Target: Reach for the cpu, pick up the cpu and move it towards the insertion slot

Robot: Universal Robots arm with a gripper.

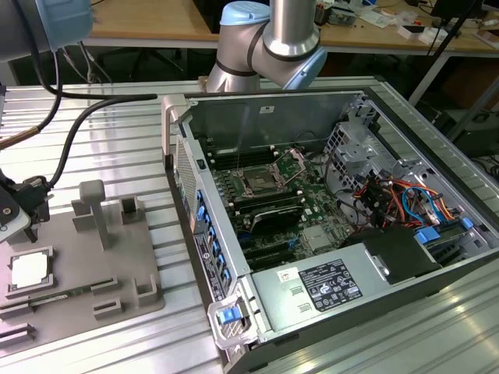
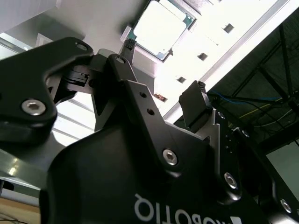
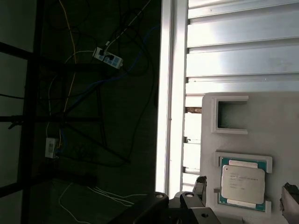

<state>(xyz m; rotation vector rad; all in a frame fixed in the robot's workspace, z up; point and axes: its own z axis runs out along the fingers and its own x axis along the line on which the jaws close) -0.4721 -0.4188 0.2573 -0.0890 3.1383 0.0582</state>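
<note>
My black gripper [image 3: 245,190] hangs partly open and empty, fingers [image 3: 200,185] either side of the cpu [image 3: 243,185], a flat silvery square in a matte grey fixture [image 1: 93,265] at the exterior view's left. The slot [image 1: 257,185] sits well apart, inside the metal case [image 1: 265,117] on the right.

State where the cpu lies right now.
The cpu lies flat in a framed seat on the grey fixture plate at the exterior view's left, outside the computer case, away from the insertion slot.
</note>
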